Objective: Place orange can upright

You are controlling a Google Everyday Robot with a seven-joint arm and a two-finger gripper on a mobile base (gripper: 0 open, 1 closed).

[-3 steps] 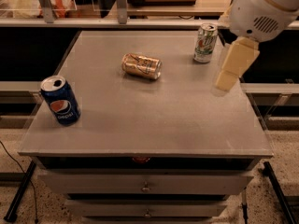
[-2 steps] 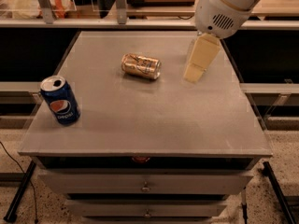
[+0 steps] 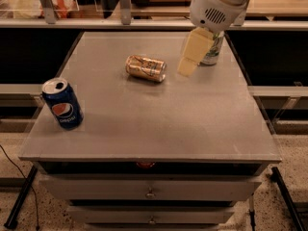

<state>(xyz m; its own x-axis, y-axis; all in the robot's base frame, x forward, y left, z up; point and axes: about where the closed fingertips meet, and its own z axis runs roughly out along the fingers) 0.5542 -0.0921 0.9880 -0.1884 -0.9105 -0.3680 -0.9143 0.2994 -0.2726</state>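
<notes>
Whether the jaws are open or closed cannot be told, since only a single pale, tapering shape is seen at the gripper point(image 3: 187, 67). The gripper is held over the back right part of the worktop point(image 3: 159, 124), tilted down and to the left, below the white rounded housing of the arm point(image 3: 216, 6). Just to the left of its tip, apart from it, the orange can point(image 3: 146, 68) is seen lying on its side on the worktop, its length set roughly left to right and one end turned towards the gripper. Directly behind the gripper, a green-and-white can point(image 3: 211, 52) is stood upright near the back right edge and is partly hidden by it. Well apart, near the left edge towards the front, a blue Pepsi can point(image 3: 62, 104) is stood upright with its top opened. Drawers point(image 3: 150, 189) are seen below the front edge of the worktop.
</notes>
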